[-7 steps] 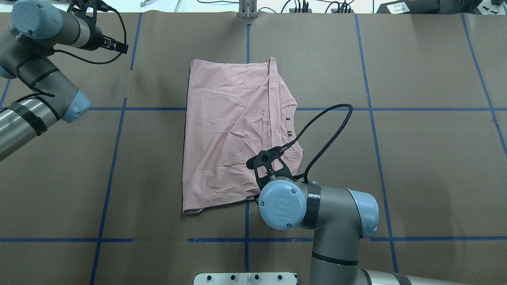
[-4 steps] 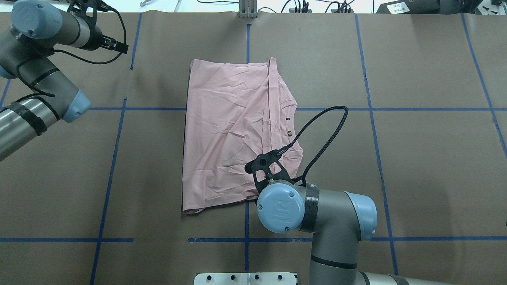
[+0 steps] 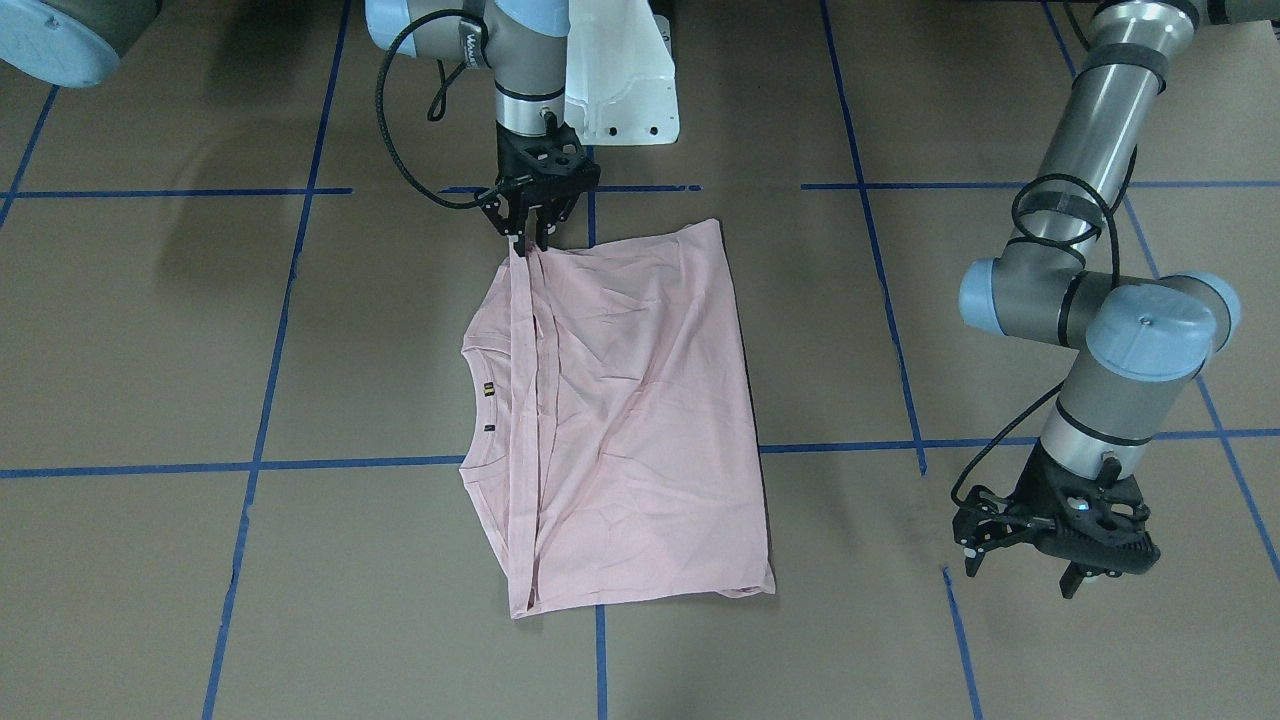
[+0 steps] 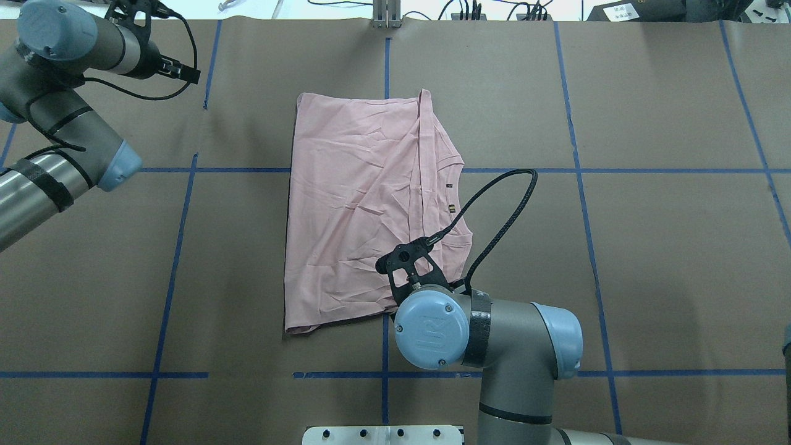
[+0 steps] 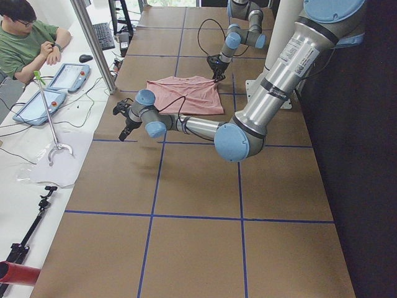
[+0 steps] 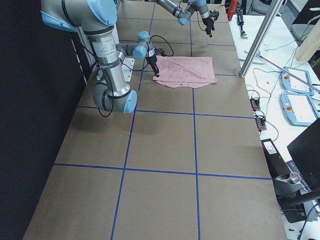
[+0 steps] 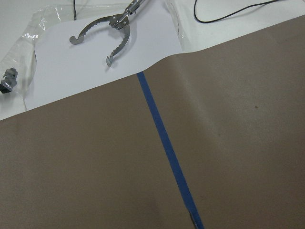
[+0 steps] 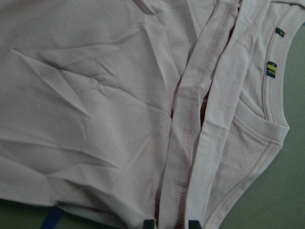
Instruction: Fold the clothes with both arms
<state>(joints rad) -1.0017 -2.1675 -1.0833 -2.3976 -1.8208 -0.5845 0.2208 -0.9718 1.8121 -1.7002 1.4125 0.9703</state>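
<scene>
T-shirt [image 4: 358, 210]: pale pink, folded into a long rectangle, lying flat but creased at the centre of the counter [image 4: 649, 259]. Only the hem side is turned inward. The neckline [image 3: 478, 405] opens toward the robot's right. No print shows on the upper face.

Right gripper [image 3: 527, 240]: set at the shirt's corner nearest the robot, on the neckline side. In the front-facing view its fingers converge almost to a point on the cloth. In the right wrist view the two fingertips [image 8: 149, 223] stand a little apart with the stitched hem [image 8: 188, 129] running between them. Finding: closing on the hem at that corner. In the overhead view the wrist hides the contact.

Left gripper [image 3: 1020, 580]: fingers spread apart, holding nothing, hanging above the counter well apart from the shirt, toward the far left corner. Its wrist camera shows brown counter, a line of blue tape [image 7: 162, 138], and past the counter's edge a metal claw tool [image 7: 116, 31] on a white sheet [image 7: 81, 67].
</scene>
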